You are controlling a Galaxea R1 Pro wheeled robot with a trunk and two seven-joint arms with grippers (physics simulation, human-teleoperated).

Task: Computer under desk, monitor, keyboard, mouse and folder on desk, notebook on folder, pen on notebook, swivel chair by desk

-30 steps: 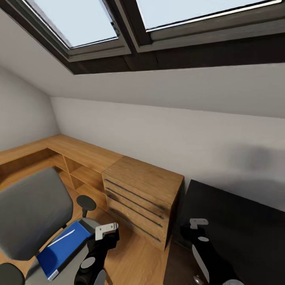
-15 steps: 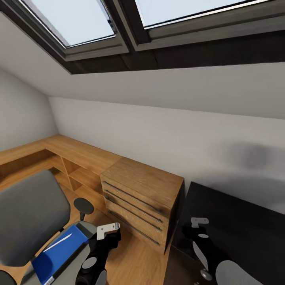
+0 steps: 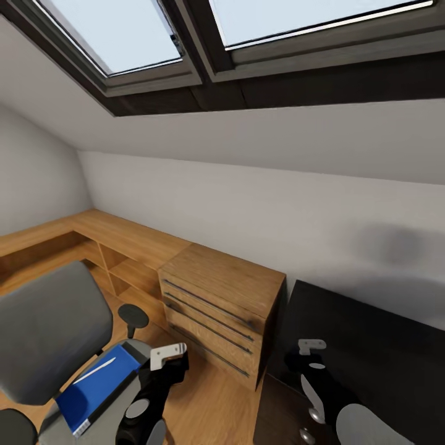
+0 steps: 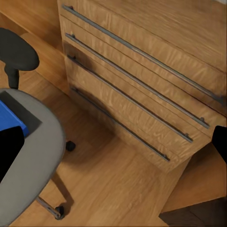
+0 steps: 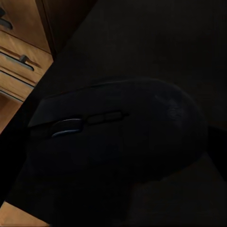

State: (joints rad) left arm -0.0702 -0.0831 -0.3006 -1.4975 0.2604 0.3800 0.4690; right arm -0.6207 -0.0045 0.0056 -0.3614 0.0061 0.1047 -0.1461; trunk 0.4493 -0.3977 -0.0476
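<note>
The grey swivel chair point(image 3: 43, 334) stands at the lower left of the head view. On its seat point(image 4: 33, 179) lies the blue folder point(image 3: 99, 386), with the thin pale pen point(image 3: 96, 371) on top of it. My left gripper point(image 3: 173, 371) hangs open beside the seat, its fingers point(image 4: 220, 142) wide apart over the floor. My right gripper point(image 3: 298, 364) is shut on the black mouse point(image 5: 118, 137), which it holds over the left end of the glossy black desk point(image 3: 371, 346). The computer, monitor, keyboard and notebook are out of view.
Light oak drawers point(image 3: 216, 309) with long bar handles stand between the chair and the desk. A low oak shelf unit point(image 3: 117, 247) runs along the sloped grey wall under the skylights point(image 3: 123, 31). Wood plank floor point(image 3: 210, 402) lies between chair and drawers.
The head view swayed slightly and came back. Both grippers sit at about the same places, with the mouse still in the right one.
</note>
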